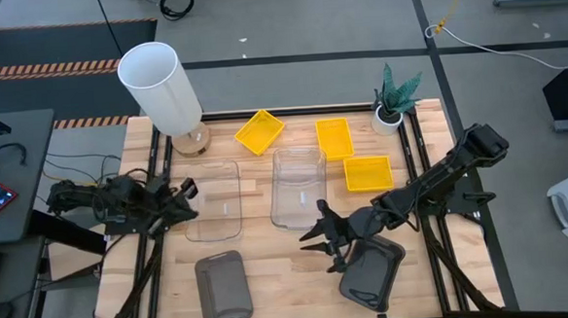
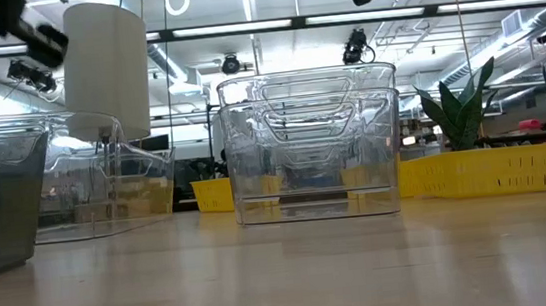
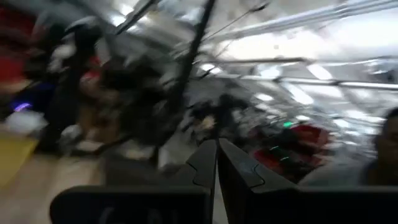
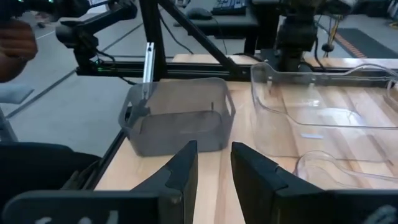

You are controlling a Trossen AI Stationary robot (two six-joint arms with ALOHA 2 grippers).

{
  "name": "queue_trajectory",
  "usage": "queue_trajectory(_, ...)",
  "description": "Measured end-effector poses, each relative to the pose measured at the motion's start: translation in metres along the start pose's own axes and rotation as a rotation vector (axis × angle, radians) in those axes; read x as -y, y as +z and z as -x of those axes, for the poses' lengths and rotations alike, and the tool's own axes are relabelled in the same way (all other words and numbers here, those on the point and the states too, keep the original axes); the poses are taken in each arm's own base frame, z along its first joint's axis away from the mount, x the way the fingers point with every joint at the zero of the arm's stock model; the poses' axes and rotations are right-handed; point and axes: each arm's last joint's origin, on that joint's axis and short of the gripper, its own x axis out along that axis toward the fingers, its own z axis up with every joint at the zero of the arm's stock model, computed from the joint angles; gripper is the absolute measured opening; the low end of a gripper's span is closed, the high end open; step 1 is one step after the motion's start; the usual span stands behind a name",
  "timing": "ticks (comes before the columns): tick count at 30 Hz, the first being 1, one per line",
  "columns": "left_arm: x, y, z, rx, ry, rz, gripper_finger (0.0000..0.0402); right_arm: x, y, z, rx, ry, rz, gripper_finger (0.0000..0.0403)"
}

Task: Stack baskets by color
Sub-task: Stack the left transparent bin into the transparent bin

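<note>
- The three small bright yellow plastic baskets lie apart at the far side of the wooden table (image 1: 270, 267), none stacked: one (image 1: 259, 131) turned on a diagonal, one (image 1: 334, 138) with its long axis running front to back, and one (image 1: 368, 173) lying crosswise just beside it.
- Two sets of clear transparent plastic baskets sit mid-table. The right one (image 1: 298, 186) looks like two nested trays in the low view, so that colour seems partly done; the left clear basket (image 1: 215, 200) stands alone. Both run lengthwise front to back.
- One dark grey plastic basket (image 1: 223, 288) rests at the near edge, long axis front to back. A second dark grey basket (image 1: 372, 270) lies tilted on a diagonal under the right arm. A third grey basket is not visible on its own.
- The left end effector (image 1: 187, 196) is in the air, pointing up and away from the lone clear basket, fingers pressed together.
- The right end effector (image 1: 319, 237) hangs near the tilted grey basket, fingers parted, gripping nothing visible.
- By my judgement, most stacking remains: all yellows, the greys, one clear.
</note>
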Motion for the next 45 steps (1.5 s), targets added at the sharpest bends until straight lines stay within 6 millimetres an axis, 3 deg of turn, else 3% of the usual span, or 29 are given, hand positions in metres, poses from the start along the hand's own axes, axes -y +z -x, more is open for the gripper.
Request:
queue_trajectory(8,0.002,0.012,-0.001,0.079,0.088,0.007,0.0027,0.001,-0.009,0.002,0.040,0.008,0.013,0.0102)
queue_trajectory(16,0.002,0.023,-0.017,-0.116,0.251,0.056,0.0032,-0.002,-0.011,0.004,0.049,-0.034,0.064,0.0102)
queue_trajectory(28,0.001,0.035,-0.045,-0.325,0.320,0.093,0.0032,0.005,-0.011,0.007,-0.002,0.025,0.109,0.0102)
queue_trajectory(36,0.007,0.043,-0.056,-0.502,0.364,0.147,0.0032,0.017,0.002,0.034,0.007,-0.004,0.118,0.0102)
queue_trajectory(45,0.015,0.040,-0.074,-0.676,0.409,0.145,0.0032,0.035,-0.014,0.075,0.151,-0.101,0.093,0.0102)
